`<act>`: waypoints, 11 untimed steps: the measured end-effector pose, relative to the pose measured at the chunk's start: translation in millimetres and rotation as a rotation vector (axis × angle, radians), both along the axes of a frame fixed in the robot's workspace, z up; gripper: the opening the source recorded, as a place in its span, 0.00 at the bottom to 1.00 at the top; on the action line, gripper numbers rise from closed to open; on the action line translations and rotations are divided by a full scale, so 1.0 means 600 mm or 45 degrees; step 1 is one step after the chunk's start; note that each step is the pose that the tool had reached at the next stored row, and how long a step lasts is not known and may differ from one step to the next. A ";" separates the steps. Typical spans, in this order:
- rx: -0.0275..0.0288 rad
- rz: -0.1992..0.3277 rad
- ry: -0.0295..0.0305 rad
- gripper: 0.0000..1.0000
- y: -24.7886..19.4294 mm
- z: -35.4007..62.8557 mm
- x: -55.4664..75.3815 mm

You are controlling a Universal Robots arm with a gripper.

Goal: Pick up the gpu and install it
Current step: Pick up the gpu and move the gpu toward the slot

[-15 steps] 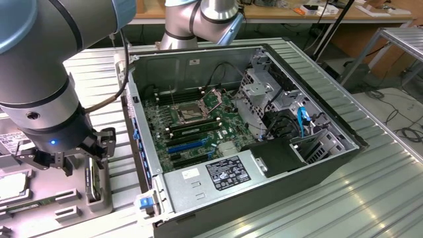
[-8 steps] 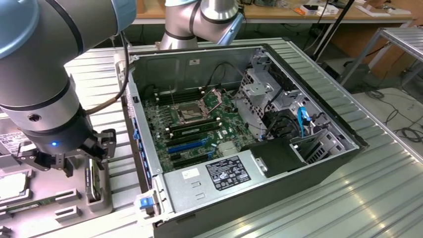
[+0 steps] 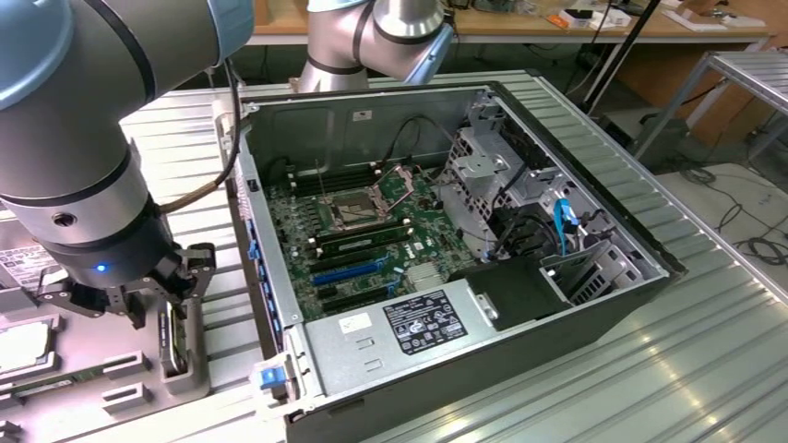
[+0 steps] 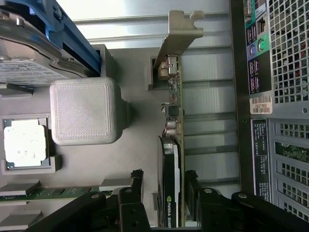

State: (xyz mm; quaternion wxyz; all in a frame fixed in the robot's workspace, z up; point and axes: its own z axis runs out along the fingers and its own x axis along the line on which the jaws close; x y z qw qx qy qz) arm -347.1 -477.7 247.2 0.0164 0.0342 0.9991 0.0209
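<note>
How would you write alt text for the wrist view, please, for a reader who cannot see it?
The open gripper straddles the gpu, which stands on edge in a grey parts tray. A processor lies in another pocket; the computer case stands alongside.

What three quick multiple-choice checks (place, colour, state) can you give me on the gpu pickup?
1. Where is the gpu? A. in the case B. on edge in the grey holder C. flat on the table
2. Colour of its bracket? A. silver B. red C. blue
3. State of the gripper? A. shut on the drive B. inside the case C. open, straddling the gpu
1 B: it stands in the holder's slot. 2 A: bare metal strip. 3 C: a gap shows beside the card.
</note>
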 end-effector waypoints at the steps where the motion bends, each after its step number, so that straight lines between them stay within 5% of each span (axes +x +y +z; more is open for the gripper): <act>1: 0.0000 0.000 0.0000 0.45 0.0000 0.000 0.000; 11: 0.0000 0.000 0.0000 0.45 0.0000 0.000 0.007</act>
